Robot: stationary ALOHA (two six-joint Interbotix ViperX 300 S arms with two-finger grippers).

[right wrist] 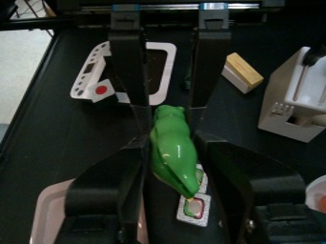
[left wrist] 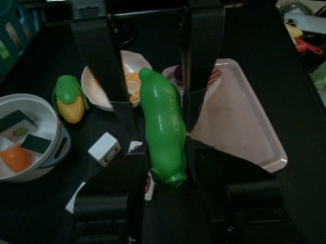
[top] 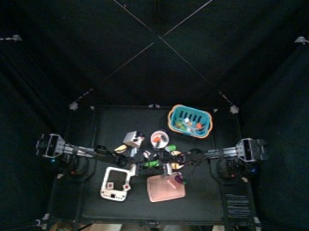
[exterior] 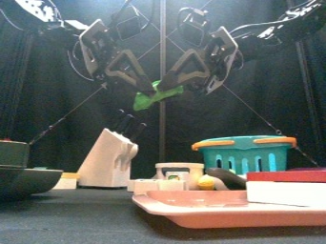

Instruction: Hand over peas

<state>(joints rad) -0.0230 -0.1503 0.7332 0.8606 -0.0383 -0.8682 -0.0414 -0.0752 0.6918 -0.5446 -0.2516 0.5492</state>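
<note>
Nearest the table's front edge lies a pink tray [exterior: 204, 205] with a red-and-white box [exterior: 288, 187] resting on its right side. Just behind the tray stand a small white container [exterior: 178, 175] with a yellow item beside it, a white knife block [exterior: 106, 158] tilted on the left, and a teal basket [exterior: 245, 152] on the right. At the far left edge of the front view sits a white rack-like item.

Above all this, high over the middle of the table, the green pea pod [exterior: 158, 94] hangs in the air between the two arms. The left gripper [exterior: 128, 67] has its jaws closed on one end of the pod; the left wrist view shows the pod [left wrist: 162, 124] running lengthwise between the black jaws. The right gripper [exterior: 192, 65] meets it from the other side, and the right wrist view shows the pod [right wrist: 173, 148] lying between its jaws too, which sit against the pod's sides, so both grippers grip it at once.

From above, the two grippers meet near the table's centre [top: 157, 161], with a white rack-like item [top: 115, 181] and the pink tray [top: 164, 189] toward the front and the teal basket [top: 190, 118] toward the back right.
</note>
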